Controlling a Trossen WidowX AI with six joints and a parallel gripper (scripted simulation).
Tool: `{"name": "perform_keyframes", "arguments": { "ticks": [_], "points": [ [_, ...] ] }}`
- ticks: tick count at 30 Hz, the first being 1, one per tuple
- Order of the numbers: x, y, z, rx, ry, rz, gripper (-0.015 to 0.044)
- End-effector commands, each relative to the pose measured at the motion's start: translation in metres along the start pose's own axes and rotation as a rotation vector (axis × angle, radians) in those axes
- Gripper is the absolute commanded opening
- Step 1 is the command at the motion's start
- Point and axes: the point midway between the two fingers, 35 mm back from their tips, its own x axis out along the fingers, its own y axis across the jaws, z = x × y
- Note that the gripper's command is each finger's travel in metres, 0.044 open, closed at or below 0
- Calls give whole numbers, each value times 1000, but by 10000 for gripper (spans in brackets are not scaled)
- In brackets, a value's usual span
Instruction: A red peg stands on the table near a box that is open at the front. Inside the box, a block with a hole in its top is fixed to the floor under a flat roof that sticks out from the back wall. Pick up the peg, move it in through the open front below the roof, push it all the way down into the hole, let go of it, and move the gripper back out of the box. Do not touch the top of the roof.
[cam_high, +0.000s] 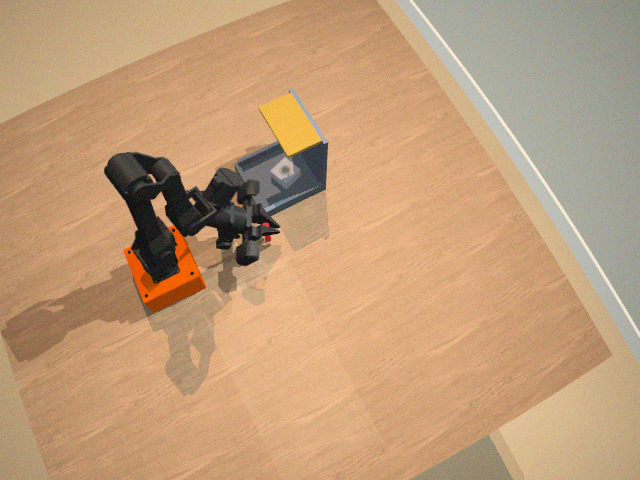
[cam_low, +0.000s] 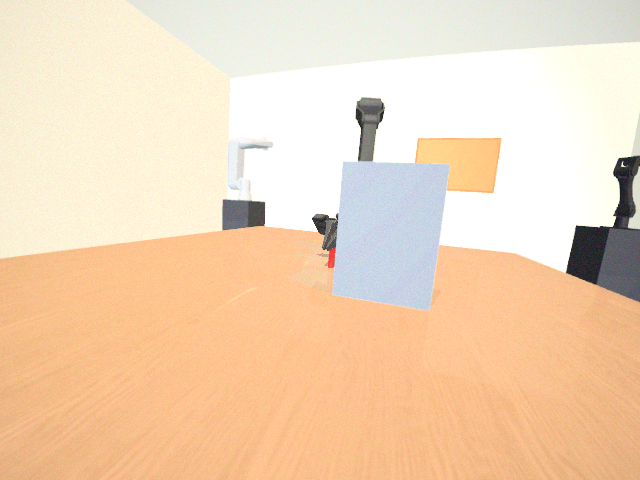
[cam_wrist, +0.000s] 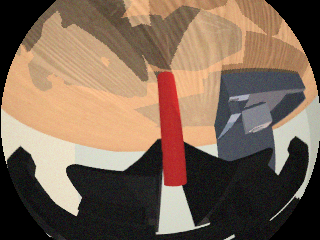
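Note:
The red peg (cam_high: 267, 238) (cam_low: 331, 258) (cam_wrist: 170, 115) stands upright on the table beside the box. My gripper (cam_high: 279, 229) (cam_low: 327, 249) (cam_wrist: 167, 143) is shut on the peg, with one finger on each side of its upper part. The grey-blue box (cam_high: 319, 167) (cam_low: 390, 232) (cam_wrist: 244, 81) has its open front toward the arm's side. The pale block (cam_high: 278, 168) (cam_wrist: 256, 117) with an empty hole in its top is on the box floor. The yellow roof (cam_high: 292, 124) juts from the back wall above it. In the exterior view the back wall hides the inside.
The box's low side wall (cam_high: 297, 197) is close beside the gripper. The arm's orange base (cam_high: 178, 294) is on the table (cam_high: 413, 258) behind the gripper. Other robots on dark pedestals (cam_low: 242, 214) (cam_low: 586, 253) are far off in the background.

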Motion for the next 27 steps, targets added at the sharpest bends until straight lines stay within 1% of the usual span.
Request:
{"name": "perform_keyframes", "arguments": {
  "ticks": [1,27],
  "points": [
    [0,0,0,0,-1,0,0],
    [-8,-3,-17,2,0,1,0]
  ]
}}
